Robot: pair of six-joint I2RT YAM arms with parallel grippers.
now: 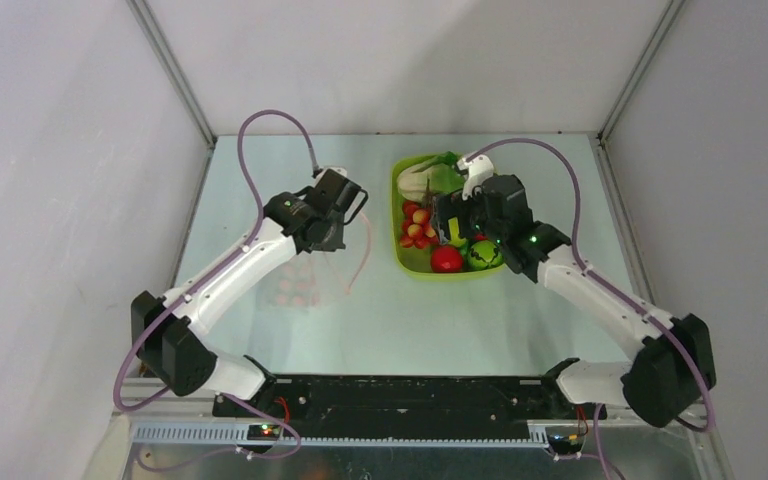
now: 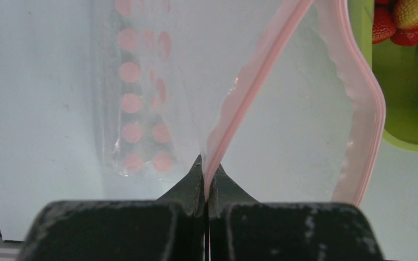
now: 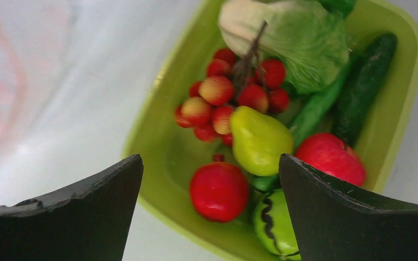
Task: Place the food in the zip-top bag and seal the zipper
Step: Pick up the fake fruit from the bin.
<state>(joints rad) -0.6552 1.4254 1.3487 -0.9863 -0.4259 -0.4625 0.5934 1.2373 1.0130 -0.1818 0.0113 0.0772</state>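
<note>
1. The left gripper (image 2: 207,169) is fully closed, pinching one lip of the narrow pale pink zipper strip (image 2: 250,76) on the clear, floppy plastic zip-top bag (image 2: 283,125). The bag hangs from it just left of the lime-green rectangular plastic tray (image 3: 158,109), with its mouth gaping.
2. The right gripper (image 3: 209,161) hovers over the tray with its jaws spread wide, holding nothing. Below it lie the yellow-green toy pear (image 3: 258,138), a round red toy tomato (image 3: 219,190), red-pink cherries (image 3: 228,92), leafy green-white lettuce (image 3: 294,38) and a dark green cucumber (image 3: 364,81).
3. Only one lip is held, so the thin mouth may fold shut and food could drop onto the pale table (image 1: 380,320).
4. The pear and tomato touch, so closing jaws may squeeze one aside.
5. Added weight could pull the strip from the pinch.
</note>
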